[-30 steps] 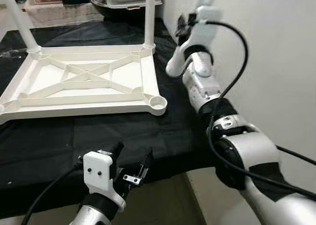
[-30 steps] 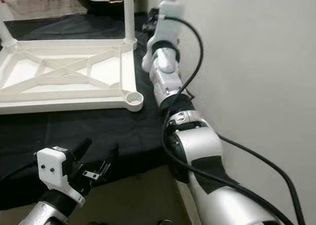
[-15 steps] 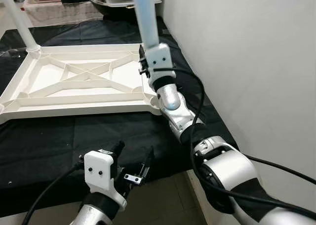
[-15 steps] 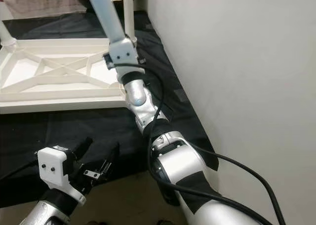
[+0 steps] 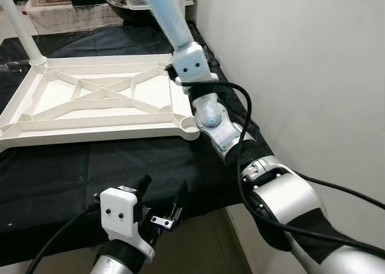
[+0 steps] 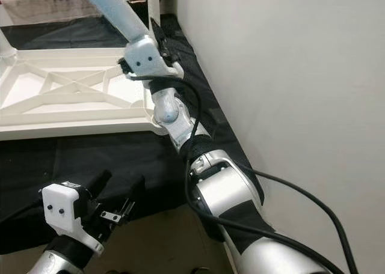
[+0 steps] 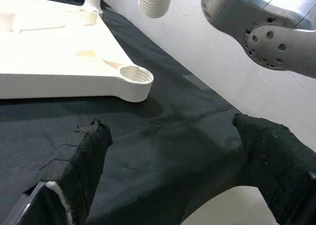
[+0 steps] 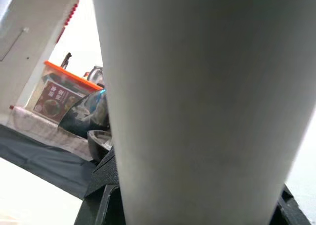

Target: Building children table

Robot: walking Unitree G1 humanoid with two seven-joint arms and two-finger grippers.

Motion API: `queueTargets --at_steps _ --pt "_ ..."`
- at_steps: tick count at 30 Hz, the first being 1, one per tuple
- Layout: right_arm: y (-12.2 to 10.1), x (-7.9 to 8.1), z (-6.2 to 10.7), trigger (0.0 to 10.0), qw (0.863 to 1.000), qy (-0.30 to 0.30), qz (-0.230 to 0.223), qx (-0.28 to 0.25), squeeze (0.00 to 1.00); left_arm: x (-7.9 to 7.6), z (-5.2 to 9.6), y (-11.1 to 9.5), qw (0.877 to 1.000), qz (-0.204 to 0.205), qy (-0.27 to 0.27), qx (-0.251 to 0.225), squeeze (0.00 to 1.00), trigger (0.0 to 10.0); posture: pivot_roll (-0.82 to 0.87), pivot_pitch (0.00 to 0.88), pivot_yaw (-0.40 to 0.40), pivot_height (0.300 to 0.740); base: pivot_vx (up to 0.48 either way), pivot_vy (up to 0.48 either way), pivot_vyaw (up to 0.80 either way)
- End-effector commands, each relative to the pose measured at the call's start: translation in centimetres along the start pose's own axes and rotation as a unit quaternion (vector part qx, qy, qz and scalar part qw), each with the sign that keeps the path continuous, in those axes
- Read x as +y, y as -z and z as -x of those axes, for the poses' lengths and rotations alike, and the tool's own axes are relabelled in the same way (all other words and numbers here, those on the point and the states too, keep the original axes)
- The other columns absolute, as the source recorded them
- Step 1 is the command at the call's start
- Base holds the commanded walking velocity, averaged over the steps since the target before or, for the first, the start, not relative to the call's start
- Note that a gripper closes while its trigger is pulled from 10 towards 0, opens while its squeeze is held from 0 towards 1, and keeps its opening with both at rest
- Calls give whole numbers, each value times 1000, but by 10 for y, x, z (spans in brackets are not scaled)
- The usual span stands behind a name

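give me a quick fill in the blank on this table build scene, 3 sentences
1. The white tabletop lies upside down on a ____ cloth.
2. The right gripper holds a white table ____, tilted above the tabletop's near right corner.
3. The left gripper hovers near the cloth's front edge with its fingers ____.

Missing words: black; leg; open

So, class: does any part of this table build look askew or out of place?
Yes. The leg held by the right gripper leans at a slant above the upturned tabletop, not upright, and the near corner socket is unfilled.
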State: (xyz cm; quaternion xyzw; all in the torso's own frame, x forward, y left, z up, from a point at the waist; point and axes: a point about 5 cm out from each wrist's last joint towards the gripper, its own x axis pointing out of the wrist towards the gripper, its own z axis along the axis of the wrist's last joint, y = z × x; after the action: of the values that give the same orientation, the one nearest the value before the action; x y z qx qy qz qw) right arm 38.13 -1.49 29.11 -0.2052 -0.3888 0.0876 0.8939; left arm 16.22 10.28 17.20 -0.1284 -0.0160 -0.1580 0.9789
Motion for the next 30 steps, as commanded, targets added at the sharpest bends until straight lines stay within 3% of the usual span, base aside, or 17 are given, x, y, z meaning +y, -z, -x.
queueTargets --at_steps 1,2,9,21,24,25,28,30 --pt "-1 4 1 10000 1000 -10 11 -10 0 -2 2 0 1000 2 -2 5 0 10000 73 228 -45 740 0 0 0" --pt "-3 8 2 10000 999 -24 34 -24 0 -5 6 -3 1000 3 -4 4 0 10000 80 255 -49 740 0 0 0" --pt "6 16 6 10000 997 -58 57 9 0 -8 12 -8 1000 6 -7 4 0 10000 92 286 -51 740 0 0 0" --pt "11 30 12 10000 992 -107 54 34 0 -10 19 -11 1000 7 -16 15 0 10000 106 324 -41 740 0 0 0" --pt "16 36 14 10000 986 -138 -45 86 0 -10 20 -11 1000 6 -17 18 0 10000 106 324 -41 740 0 0 0" --pt "16 36 14 10000 986 -138 -45 86 0 -10 20 -11 1000 6 -17 18 0 10000 106 324 -41 740 0 0 0" --pt "16 39 12 10000 957 -172 -194 126 0 -9 19 -10 1000 4 -19 19 0 10000 100 315 -42 740 0 0 0" --pt "16 37 10 10000 943 -186 -243 130 0 -7 18 -10 1000 3 -21 19 0 10000 99 313 -42 740 0 0 0"
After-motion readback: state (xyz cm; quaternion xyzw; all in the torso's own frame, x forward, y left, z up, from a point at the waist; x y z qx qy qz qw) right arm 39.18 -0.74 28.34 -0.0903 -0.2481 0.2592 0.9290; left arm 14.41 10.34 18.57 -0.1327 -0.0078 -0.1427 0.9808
